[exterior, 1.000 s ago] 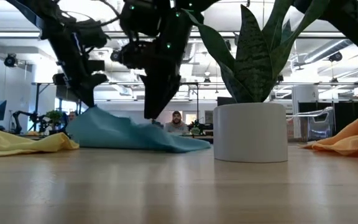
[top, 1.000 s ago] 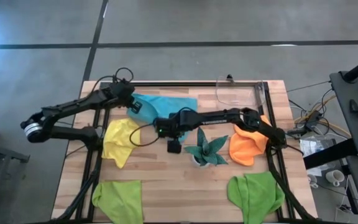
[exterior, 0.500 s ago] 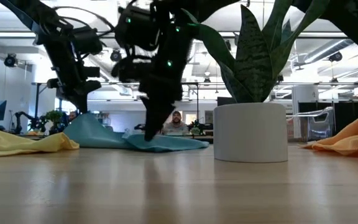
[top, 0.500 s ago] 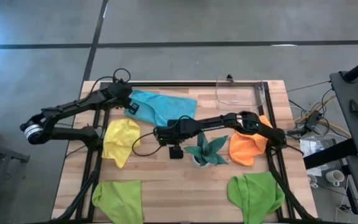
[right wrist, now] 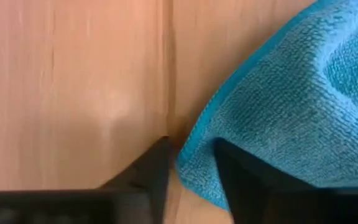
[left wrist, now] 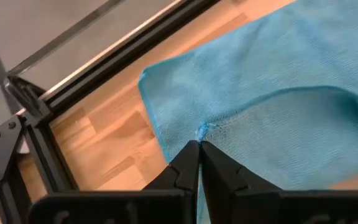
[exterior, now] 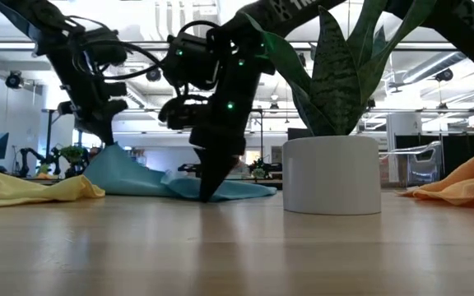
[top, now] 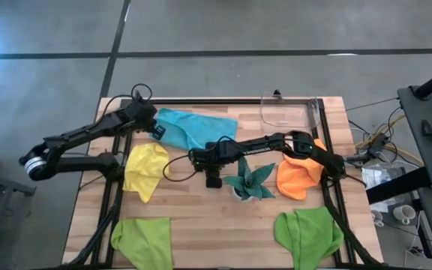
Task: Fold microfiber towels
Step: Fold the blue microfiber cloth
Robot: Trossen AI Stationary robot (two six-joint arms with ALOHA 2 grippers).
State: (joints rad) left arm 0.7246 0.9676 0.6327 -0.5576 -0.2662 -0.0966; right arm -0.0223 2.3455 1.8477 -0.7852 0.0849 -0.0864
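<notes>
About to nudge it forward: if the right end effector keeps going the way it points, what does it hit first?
Most likely the corner of the blue towel lying between its fingertips, then the wooden table right underneath. The right end effector looks nearly down already.

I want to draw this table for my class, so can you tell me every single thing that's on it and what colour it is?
light blue towel: one, light blue, far middle of the table, partly lifted at one edge
yellow towel: one, yellow, left of middle, crumpled
orange towel: one, orange, right side, bunched
lime green towels: two, lime green, near left corner and near right corner
potted plant: one, dark green leaves in a white pot, near the middle
clear container: one, see-through, far right
table: one, light wood with a black frame
left claw: one, dark, shut on the light blue towel's far-left edge
right claw: one, dark, fingers either side of the light blue towel's near corner
</notes>
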